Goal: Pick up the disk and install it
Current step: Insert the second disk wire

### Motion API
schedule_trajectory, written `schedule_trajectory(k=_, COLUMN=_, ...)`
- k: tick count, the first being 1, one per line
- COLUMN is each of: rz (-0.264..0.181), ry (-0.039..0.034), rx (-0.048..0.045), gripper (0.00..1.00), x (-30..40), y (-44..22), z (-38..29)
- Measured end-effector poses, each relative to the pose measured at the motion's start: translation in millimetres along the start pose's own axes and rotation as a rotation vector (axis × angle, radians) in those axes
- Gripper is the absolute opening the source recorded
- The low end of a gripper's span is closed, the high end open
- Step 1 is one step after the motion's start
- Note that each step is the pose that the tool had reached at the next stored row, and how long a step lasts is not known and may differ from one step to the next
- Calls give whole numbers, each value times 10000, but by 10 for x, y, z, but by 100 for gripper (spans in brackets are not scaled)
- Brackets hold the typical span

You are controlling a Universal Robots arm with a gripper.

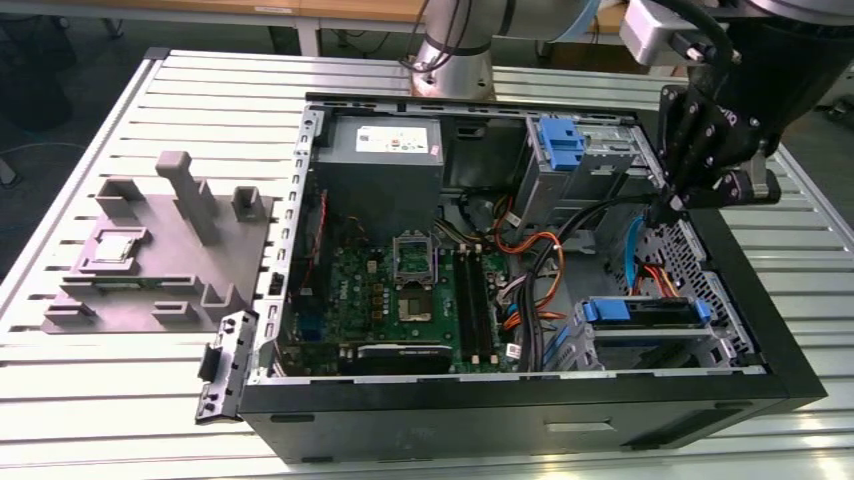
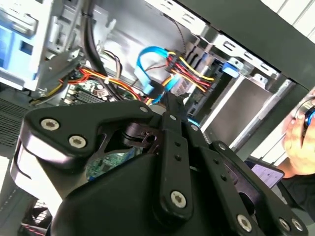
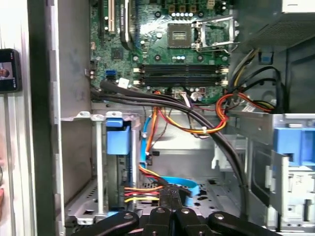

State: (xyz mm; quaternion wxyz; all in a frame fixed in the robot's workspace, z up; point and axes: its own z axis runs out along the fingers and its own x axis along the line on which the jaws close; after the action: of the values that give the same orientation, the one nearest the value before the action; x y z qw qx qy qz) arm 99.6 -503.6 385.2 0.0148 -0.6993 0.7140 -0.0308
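The disk [image 1: 643,318], edged by its blue carrier frame, sits in the lower drive bay at the exterior view's right, inside the open computer case [image 1: 747,300]. In the first wrist view the disk's blue carrier [image 3: 114,138] stands in the bay, with red, yellow and black power wires [image 3: 142,193] and a blue data cable [image 3: 177,182] running from it. My gripper [image 1: 671,208] reaches into the case beside the right wall, above the bay. Its fingers [image 3: 170,199] look shut, tips together right at the cable connectors, also seen in the second wrist view [image 2: 171,109].
A lone blue bracket [image 1: 562,142] sits in the upper drive cage. The grey power-supply box [image 1: 380,150] and motherboard [image 1: 407,290] fill the case's left. A grey fixture [image 1: 160,250] stands on the table outside. A person's hand [image 2: 298,132] is outside the case, at the second wrist view's edge.
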Motion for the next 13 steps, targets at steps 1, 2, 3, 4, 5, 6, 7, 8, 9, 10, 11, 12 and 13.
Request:
schedule_trajectory(k=1, rz=0, ry=-2, rx=-1, gripper=10, x=-26, y=0, z=0)
schedule_trajectory(k=2, rz=-1, ry=0, rx=-6, gripper=10, x=-57, y=-1, z=0)
schedule_trajectory(k=3, rz=-1, ry=5, rx=-11, gripper=10, x=-90, y=-1, z=-1)
schedule_trajectory(k=4, rz=-1, ry=12, rx=-18, gripper=10, x=-118, y=-1, z=-3)
schedule_trajectory(k=5, rz=-1, ry=16, rx=-21, gripper=10, x=-141, y=-1, z=-3)
schedule_trajectory(k=6, rz=0, ry=34, rx=-25, gripper=10, x=-167, y=0, z=-4)
schedule_trajectory(k=7, rz=-2, ry=47, rx=-36, gripper=10, x=-187, y=-2, z=-3)
schedule_trajectory(k=8, rz=-3, ry=62, rx=-44, gripper=10, x=-197, y=-3, z=0)
schedule_trajectory(k=9, rz=-3, ry=82, rx=-49, gripper=10, x=-201, y=-3, z=7)
schedule_trajectory(k=10, rz=-6, ry=124, rx=-50, gripper=11, x=-202, y=-3, z=16)
schedule_trajectory(k=11, rz=-9, ry=164, rx=-50, gripper=17, x=-202, y=-2, z=27)
schedule_trajectory(k=12, rz=-11, ry=196, rx=-49, gripper=17, x=-203, y=-2, z=40)
schedule_trajectory(k=13, rz=-14, ry=232, rx=-48, gripper=17, x=-204, y=-2, z=53)
